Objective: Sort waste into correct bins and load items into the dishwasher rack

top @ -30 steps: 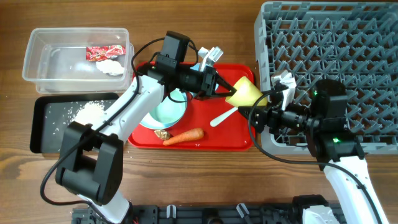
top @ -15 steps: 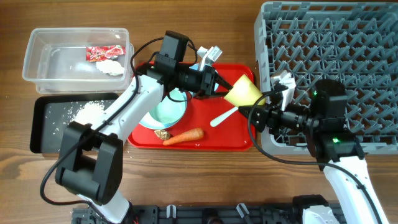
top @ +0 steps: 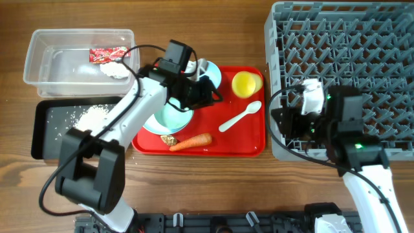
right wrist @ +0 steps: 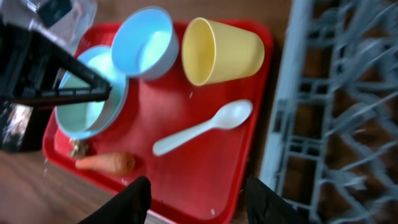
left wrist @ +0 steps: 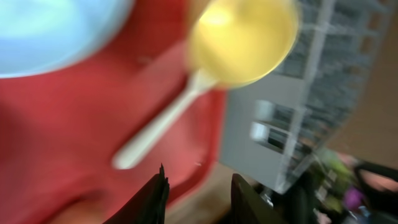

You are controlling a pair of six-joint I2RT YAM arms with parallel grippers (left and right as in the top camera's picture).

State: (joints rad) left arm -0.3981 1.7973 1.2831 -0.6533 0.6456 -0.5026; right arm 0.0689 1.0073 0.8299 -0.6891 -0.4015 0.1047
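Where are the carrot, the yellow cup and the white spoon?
carrot (top: 191,142): overhead view, middle of its body.
yellow cup (right wrist: 224,50): right wrist view, its side wall.
white spoon (right wrist: 200,130): right wrist view, its handle.

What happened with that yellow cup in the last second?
The left gripper let go of the yellow cup, which now sits on the red tray, and drew back toward the bowls. The right gripper pulled back to the rack. The spoon and carrot stayed put.

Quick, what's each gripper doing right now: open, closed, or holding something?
Left gripper: jaws open, holding nothing.
Right gripper: jaws open, holding nothing.
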